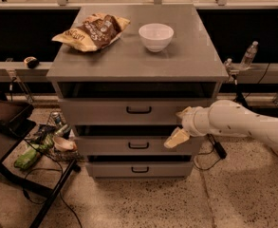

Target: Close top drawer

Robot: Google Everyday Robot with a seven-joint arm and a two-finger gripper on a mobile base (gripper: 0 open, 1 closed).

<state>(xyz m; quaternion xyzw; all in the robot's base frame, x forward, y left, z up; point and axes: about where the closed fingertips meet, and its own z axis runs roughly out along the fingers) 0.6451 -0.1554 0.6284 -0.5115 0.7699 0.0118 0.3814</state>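
Gripper (pixel 174 128) of a white arm (pixel 243 123), reaching in from 3 o'clock, at the right end of the cabinet (pixel 200 65) front. Its two cream fingers (pixel 176 137) stand spread apart and hold nothing; the lower one lies over the dark gap beneath the top drawer (pixel 96 111), the upper one against that drawer's right end. The top drawer lies at 9 o'clock of the gripper, uppermost of three, and is part-way out: a dark slot shows between its front and the cabinet top. Its black bar handle (pixel 138 110) sits at front centre, apart from the gripper. The middle drawer (pixel 110 146) and the bottom drawer (pixel 115 170) lie at 7 o'clock. On the cabinet top, at 12 o'clock of the gripper, stands a white bowl (pixel 156 36); a chip bag (pixel 92 31) lies at 11 o'clock. A water bottle (pixel 248 55) stands on the ledge at 2 o'clock. Floor clutter (pixel 39 144) lies at 9 o'clock, beside the cabinet.
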